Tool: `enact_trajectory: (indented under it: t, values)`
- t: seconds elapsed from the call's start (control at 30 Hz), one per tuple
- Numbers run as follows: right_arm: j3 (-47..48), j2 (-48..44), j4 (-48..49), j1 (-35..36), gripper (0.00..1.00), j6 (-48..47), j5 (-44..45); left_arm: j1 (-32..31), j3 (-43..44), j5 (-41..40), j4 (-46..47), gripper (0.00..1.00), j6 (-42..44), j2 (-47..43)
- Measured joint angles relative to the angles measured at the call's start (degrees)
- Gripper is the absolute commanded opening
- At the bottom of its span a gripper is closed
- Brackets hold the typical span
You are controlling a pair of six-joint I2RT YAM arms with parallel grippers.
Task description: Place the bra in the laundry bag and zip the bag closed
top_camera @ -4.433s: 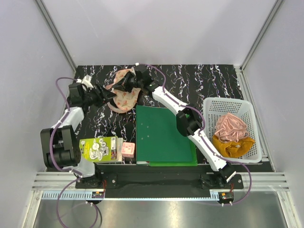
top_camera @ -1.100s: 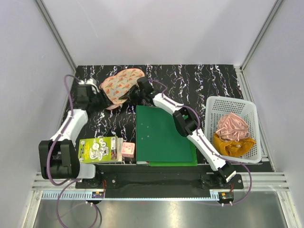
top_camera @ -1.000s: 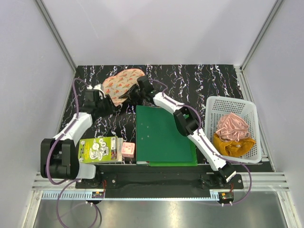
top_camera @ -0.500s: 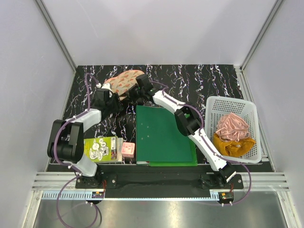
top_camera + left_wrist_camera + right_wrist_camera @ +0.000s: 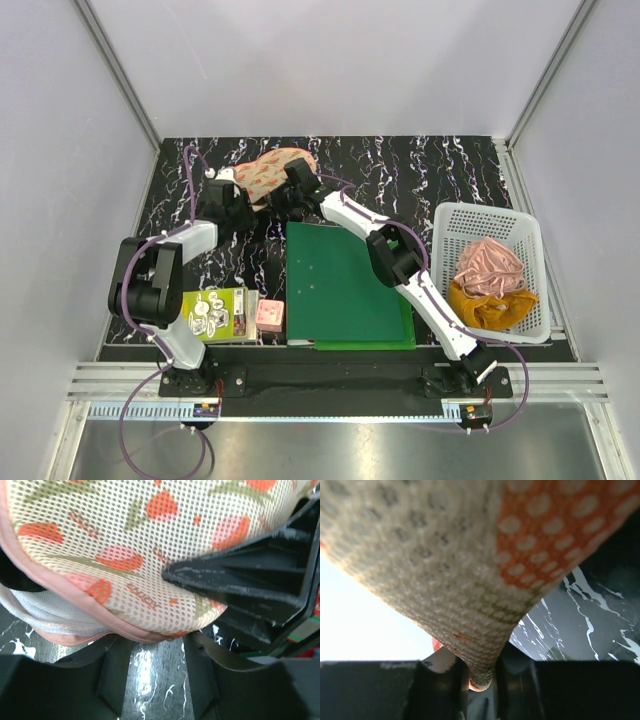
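Beyond the flat green tray (image 5: 345,285), the right pincer (image 5: 479,677) grasps the peach-pink tulip-print mesh laundry bag (image 5: 266,170) by its edge; the left pincer (image 5: 157,665), released, sits at its rim.

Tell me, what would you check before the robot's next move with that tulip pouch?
1. Right gripper grips the laundry bag: ok, the fabric edge is pinched between its fingers.
2. Left gripper free to grab: ok, jaws apart at the bag's rim, holding nothing.
3. Bra fully inside: cannot tell, only a black sliver shows in the gap.
4. Bag zipped: not ok, the two halves gape.
5. Zip pull found: cannot tell, none shows in any view.
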Motion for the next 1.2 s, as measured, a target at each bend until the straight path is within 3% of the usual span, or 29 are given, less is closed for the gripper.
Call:
enact_trajectory:
  t: [0.27, 0.37, 0.43, 0.63, 0.83, 1.07, 1.2]
  values:
    - [0.00, -0.04, -0.15, 0.00, 0.18, 0.50, 1.22, 0.00, 2.45, -0.90, -1.07, 0.26, -1.05, 0.98]
    - [0.00, -0.09, -0.15, 0.00, 0.14, 0.50, 1.27, 0.00, 2.71, -0.87, -1.18, 0.15, -1.64, 1.20]
    - [0.00, -0.09, -0.13, 0.00, 0.11, 0.52, 1.31, -0.15, 3.28, -0.85, -1.53, 0.00, -1.90, 1.46]
    - [-1.40, -1.22, -0.26, 0.02, 0.01, 0.04, 1.97, -0.50, 5.09, -2.47, -5.07, 0.00, -2.51, 1.75]
    - [-4.00, -2.32, -0.24, 0.35, 0.00, -2.75, 2.19, 0.44, 5.40, -2.45, -10.21, 0.00, -2.97, 1.62]
    - [-8.98, -4.94, -1.05, -0.39, 0.00, -9.99, 0.55, 9.11, 2.05, 1.90, -15.32, 0.00, -2.27, -1.07]
    - [-5.99, -4.59, -3.13, -1.29, 0.02, -15.78, -2.34, 11.47, 1.95, 8.35, -15.78, 0.00, -0.96, -1.09]
